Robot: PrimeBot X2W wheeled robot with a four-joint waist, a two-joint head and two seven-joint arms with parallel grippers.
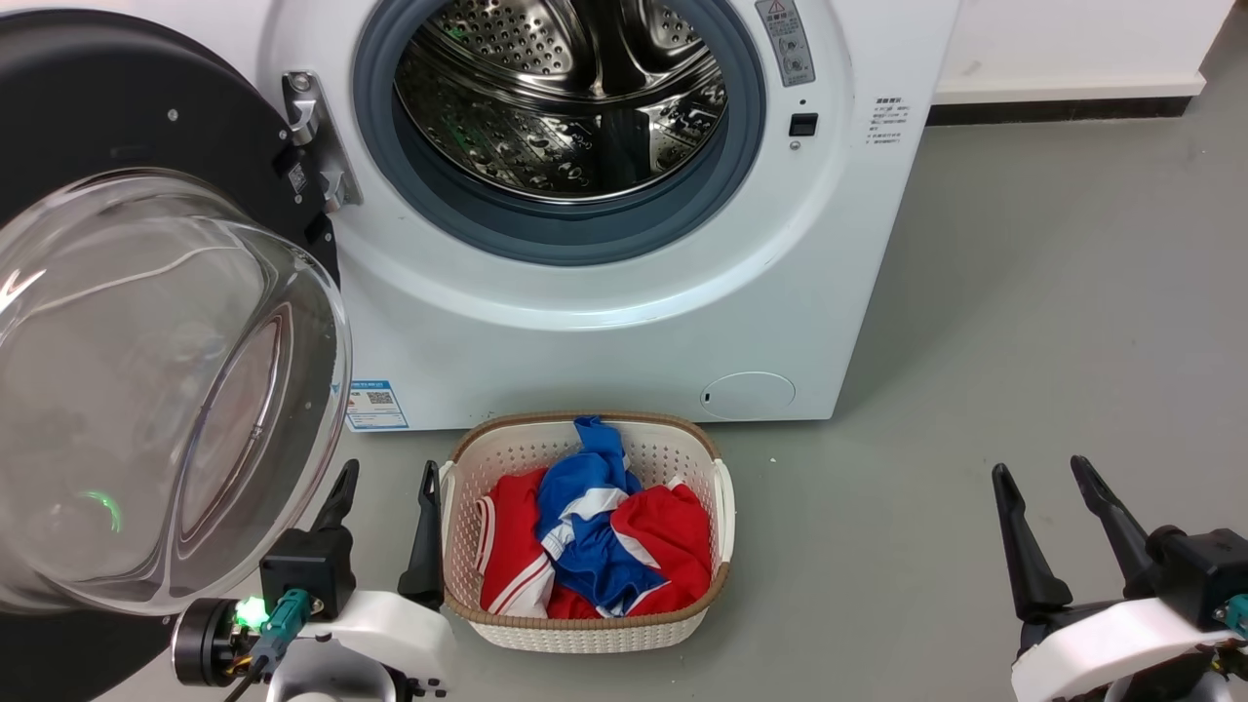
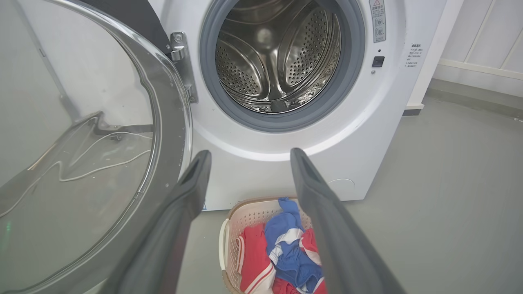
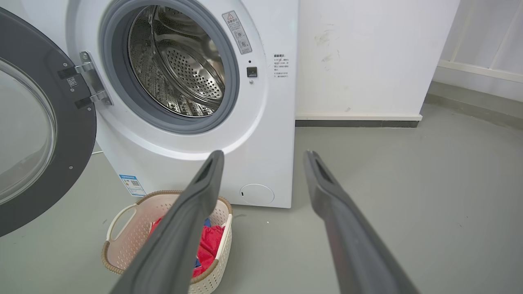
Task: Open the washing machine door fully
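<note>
The washing machine (image 1: 624,322) is a white front-loader; its steel drum (image 1: 565,97) and grey gasket are exposed. The washing machine door (image 1: 146,390) hangs swung out to the left on its hinge (image 1: 317,136), its clear glass bowl bulging toward me; it also shows in the left wrist view (image 2: 81,143) and the right wrist view (image 3: 36,130). My left gripper (image 1: 387,480) stands open at the lower left, just right of the door's rim, holding nothing. My right gripper (image 1: 1048,478) is open over the bare floor at the lower right.
A white laundry basket (image 1: 585,629) with red and blue clothes sits on the grey floor in front of the machine, between my grippers. A white wall with a dark baseboard (image 1: 1063,107) runs behind on the right. Open floor lies right of the machine.
</note>
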